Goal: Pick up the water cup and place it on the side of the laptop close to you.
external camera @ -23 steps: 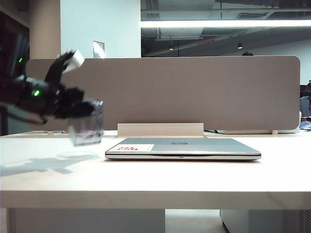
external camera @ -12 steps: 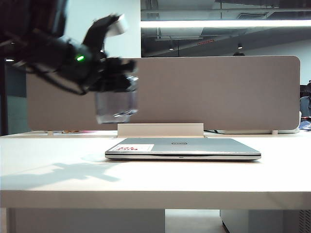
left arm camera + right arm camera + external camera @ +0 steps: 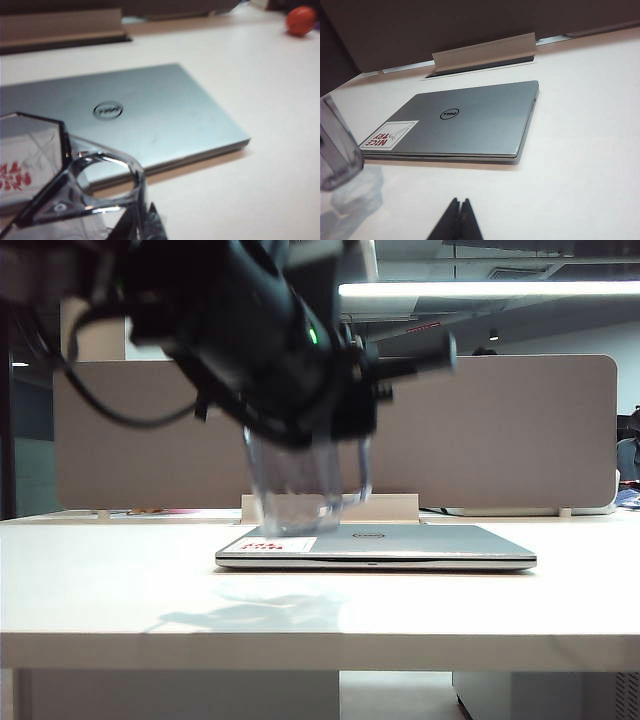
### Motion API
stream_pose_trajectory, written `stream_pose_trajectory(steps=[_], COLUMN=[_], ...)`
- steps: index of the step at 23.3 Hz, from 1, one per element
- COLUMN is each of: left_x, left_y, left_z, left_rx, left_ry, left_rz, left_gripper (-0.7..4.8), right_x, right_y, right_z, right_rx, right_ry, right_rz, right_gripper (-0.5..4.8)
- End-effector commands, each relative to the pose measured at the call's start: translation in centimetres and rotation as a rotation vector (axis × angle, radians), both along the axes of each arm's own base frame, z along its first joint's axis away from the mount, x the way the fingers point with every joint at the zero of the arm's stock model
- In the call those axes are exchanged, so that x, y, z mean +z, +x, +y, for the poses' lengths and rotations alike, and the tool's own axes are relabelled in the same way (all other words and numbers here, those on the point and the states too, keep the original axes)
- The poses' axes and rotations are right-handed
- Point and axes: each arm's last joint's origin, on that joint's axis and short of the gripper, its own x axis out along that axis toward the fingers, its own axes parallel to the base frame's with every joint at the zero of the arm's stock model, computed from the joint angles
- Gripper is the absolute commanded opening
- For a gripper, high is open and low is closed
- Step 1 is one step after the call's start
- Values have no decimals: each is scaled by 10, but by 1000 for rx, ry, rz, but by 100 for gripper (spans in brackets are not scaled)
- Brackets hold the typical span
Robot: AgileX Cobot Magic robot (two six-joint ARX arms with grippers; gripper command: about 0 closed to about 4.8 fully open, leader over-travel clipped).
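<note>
1. The left arm point(image 3: 230, 330) is bulky matte black with rounded housings.
2. A small green light point(image 3: 313, 336) glows at its 3 o'clock side.
3. A black cable point(image 3: 100, 405) loops away at 8 o'clock.
4. The right gripper point(image 3: 458, 220) shows two thin black, pointed fingertips pressed together.

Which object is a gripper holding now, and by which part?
The left gripper holds the water cup by its handle, in the air. The right gripper is shut and holds nothing.
</note>
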Motion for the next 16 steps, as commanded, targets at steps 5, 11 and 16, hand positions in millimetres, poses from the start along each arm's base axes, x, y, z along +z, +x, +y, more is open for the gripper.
stream_pose_trajectory(steps=[5, 11, 16], left_x=[-28, -36, -35], left_y=[-8, -3, 1], left_z=[-20, -30, -37], left_rx=[54, 54, 62], left_ry=[-37, -64, -88], left_rz=[-37, -12, 11], left_gripper=[-6, -6, -6], right_x=[0, -1, -2], right_y=[0, 0, 0], right_z=[1, 1, 1], right_rx=[29, 41, 40], right_ry=[0, 0, 0], right_rz=[-9, 3, 9], right_gripper=[-3, -2, -3])
